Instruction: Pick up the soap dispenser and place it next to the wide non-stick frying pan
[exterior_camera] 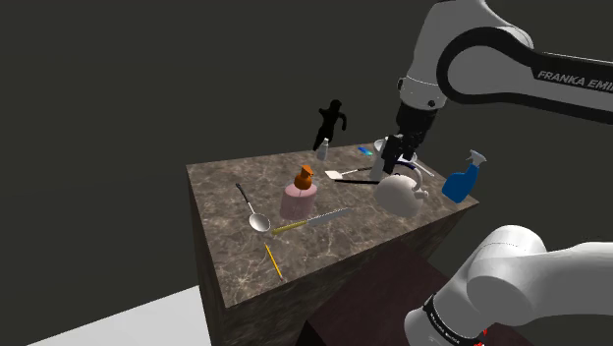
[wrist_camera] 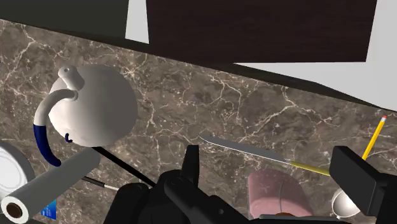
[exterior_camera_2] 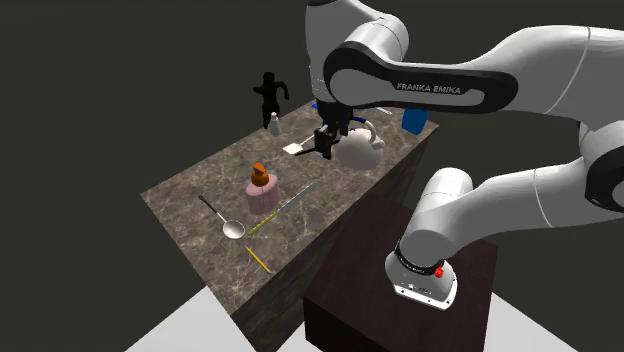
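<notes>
The soap dispenser (exterior_camera: 301, 196) is a pink cylinder with an orange pump top, standing upright mid-counter; it also appears as the soap dispenser (exterior_camera_2: 262, 190) and the soap dispenser (wrist_camera: 277, 194). My black gripper (exterior_camera: 393, 160) hangs open above the counter beside a white teapot (exterior_camera: 398, 192), to the shoulder view's right of the dispenser and apart from it. In the wrist view the gripper (wrist_camera: 272, 168) holds nothing, and the dispenser lies just past its fingers (wrist_camera: 353, 175). A grey round pan (wrist_camera: 11, 170) with a thin handle (wrist_camera: 57, 181) sits beside the teapot (wrist_camera: 95, 105), largely hidden.
On the marble counter (exterior_camera: 236, 275) lie a ladle (exterior_camera: 253, 208), a knife (exterior_camera: 309, 219), a yellow pencil (exterior_camera: 273, 259) and a white spatula (exterior_camera: 344, 174). A blue spray bottle (exterior_camera: 462, 180), a small white bottle (exterior_camera: 323, 149) and a black figurine (exterior_camera: 332, 123) stand along the far edges.
</notes>
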